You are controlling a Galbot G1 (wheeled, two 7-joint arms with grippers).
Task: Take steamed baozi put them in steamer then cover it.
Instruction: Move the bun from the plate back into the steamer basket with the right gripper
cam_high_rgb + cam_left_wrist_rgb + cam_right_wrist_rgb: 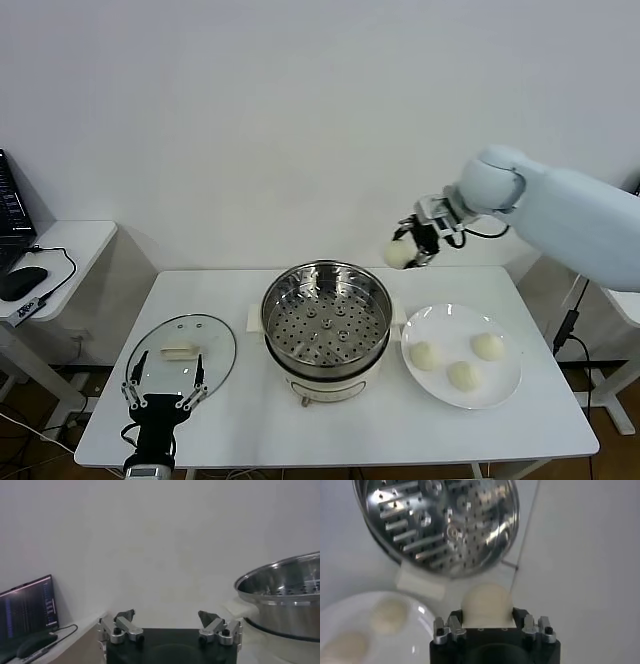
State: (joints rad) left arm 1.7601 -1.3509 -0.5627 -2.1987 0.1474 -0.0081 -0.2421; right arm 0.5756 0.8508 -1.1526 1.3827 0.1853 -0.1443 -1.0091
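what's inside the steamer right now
Only the perforated tray shows inside the steamer; no baozi in it yet. Three sit on the plate, and the right claw holds a fourth above the table. What lies under the tray cannot be seen.

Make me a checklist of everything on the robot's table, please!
Surface: white table, nothing spilled.
Job's things: empty steamer in the middle; lid flat on its left; three buns on a plate on its right; fourth bun held in the air behind the steamer's right edge.
Clutter: nothing seen.
Grippers: right tool shut on the bun; left tool open, at the lid's near edge.
Cables: cord on the side desk.
Surroundings: laptop, mouse, white wall.
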